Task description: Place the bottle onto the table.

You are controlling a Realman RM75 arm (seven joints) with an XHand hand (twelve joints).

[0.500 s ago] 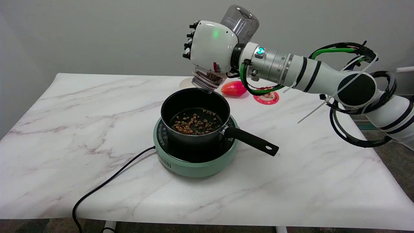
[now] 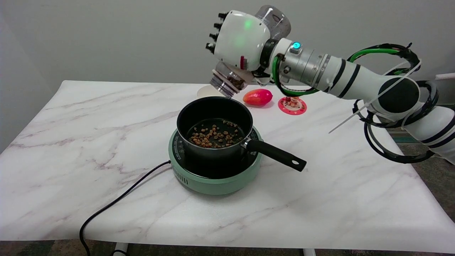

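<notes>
Bottle [image 2: 231, 80], clutched mouth-down in the robot hand [image 2: 241, 41] above the pot [image 2: 213, 124], can spill its remaining bits onto the counter [image 2: 89, 117] unless righted first.

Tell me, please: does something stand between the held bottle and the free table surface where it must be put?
Yes. The right hand holds the bottle tilted, mouth down, just above the far rim of the pot on the green cooker. Bare table lies to the right.

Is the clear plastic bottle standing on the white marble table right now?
No, the clear plastic bottle is tilted mouth-down in the air, gripped by the right hand above the black saucepan.
</notes>
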